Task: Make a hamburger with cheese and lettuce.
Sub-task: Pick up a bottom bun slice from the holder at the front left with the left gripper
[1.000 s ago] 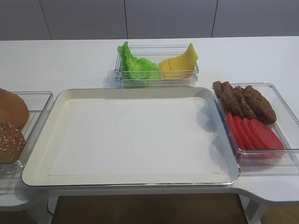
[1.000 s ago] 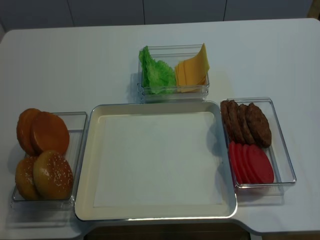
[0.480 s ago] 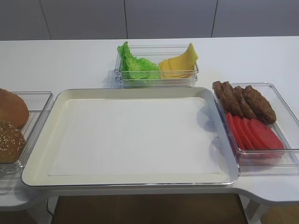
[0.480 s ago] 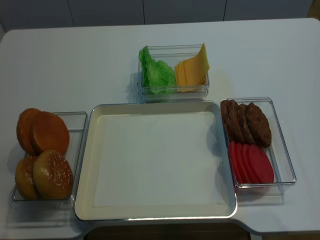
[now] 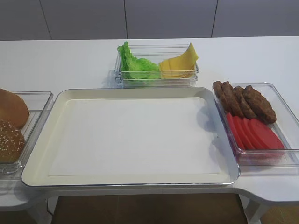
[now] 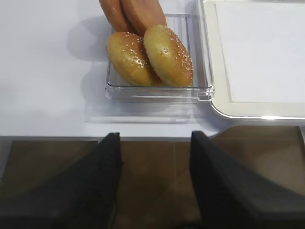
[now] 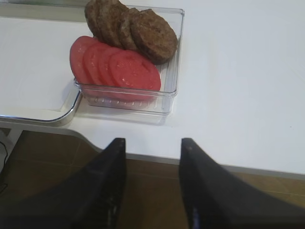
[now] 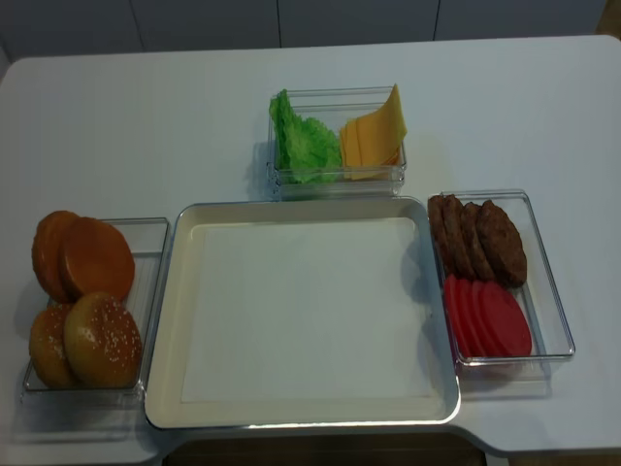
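Nothing's really changed in the last second: both the left gripper [image 6: 153, 148] and right gripper [image 7: 151, 157] hang wide and empty off the table's near edge, smooth bun [image 8: 95, 257] mid-left, lettuce [image 8: 306, 146] and cheese [image 8: 374, 139] top center, so assembly hasn't started.

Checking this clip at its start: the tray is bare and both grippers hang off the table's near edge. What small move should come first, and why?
Probably the left gripper should advance over the bun box toward a smooth bun half. Its jaws are open, nothing is held, and the tray holds no bun base yet; cheese and lettuce come later.
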Motion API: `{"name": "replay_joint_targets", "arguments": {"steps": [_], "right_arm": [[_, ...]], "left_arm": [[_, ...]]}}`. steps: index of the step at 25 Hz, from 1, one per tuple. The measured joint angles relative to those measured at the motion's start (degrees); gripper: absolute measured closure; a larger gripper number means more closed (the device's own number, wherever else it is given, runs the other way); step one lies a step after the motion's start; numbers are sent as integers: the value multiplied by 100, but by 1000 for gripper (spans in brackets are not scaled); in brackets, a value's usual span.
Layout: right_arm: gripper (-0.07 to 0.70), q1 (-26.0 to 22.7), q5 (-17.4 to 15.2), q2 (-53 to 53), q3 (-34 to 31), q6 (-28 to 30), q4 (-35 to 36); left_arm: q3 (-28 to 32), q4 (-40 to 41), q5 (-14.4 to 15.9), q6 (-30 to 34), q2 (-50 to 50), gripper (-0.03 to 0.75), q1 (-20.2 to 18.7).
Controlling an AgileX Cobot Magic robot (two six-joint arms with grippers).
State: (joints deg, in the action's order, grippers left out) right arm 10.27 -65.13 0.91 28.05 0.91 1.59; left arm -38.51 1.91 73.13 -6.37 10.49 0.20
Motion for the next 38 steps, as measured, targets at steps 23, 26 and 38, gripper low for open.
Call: {"name": "replay_joint_targets", "arguments": {"steps": [23,26,38], "right_arm": [[332,0,0,0,0,0,0],[332,0,0,0,0,-10,0],[332,0,0,0,0,-10,0]], "left_arm": [[-3079,130,-43,81,4197,362,0],[-3363,108,-51,81,4530,362,0],[-3474,-191,-82,544,5757,362,657]]}}
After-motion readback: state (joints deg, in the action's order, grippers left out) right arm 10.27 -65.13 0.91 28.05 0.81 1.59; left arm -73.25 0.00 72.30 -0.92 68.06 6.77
